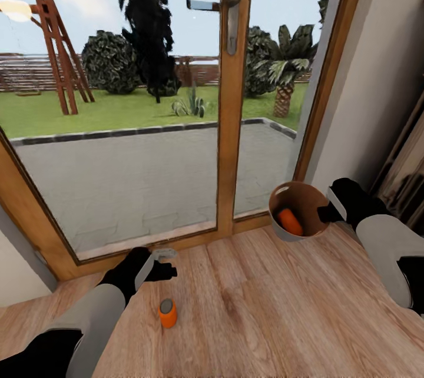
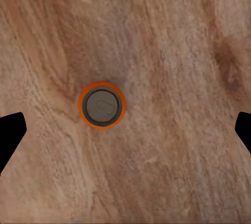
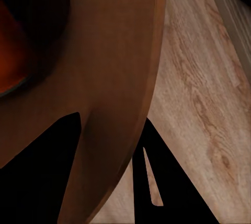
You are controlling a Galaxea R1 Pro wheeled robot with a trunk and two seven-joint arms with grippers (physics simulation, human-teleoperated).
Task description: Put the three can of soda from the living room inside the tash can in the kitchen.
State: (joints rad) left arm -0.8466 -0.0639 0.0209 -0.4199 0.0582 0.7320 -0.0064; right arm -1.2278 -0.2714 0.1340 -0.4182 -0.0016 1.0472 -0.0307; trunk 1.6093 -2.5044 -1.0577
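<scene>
The bright orange soda can with a grey top [image 2: 102, 105] stands upright on the pale wood-plank floor [image 1: 265, 307], directly beneath the left claw [image 2: 125, 130], which is released, fingers spread either side. Its long axis runs straight up toward that claw, a little off centre between the fingers. The right claw [image 3: 112, 171] grips the rim of the round grey bin with an orange-brown inside [image 1: 306, 195], where another orange can [image 1: 290, 221] lies.

Both arms share one finish: a smooth pale grey forearm shell, rounded in section, ending in a matte black wrist and gripper housing. The left gripper [image 1: 158, 265] carries a small grey plate at its tip; the right gripper [image 1: 327, 212] shows a grey band behind its black end. In the wrist views the fingers [image 2: 10, 135] appear as flat black wedges, one on the right arm slotted, with no cables, screws or markings discernible.
</scene>
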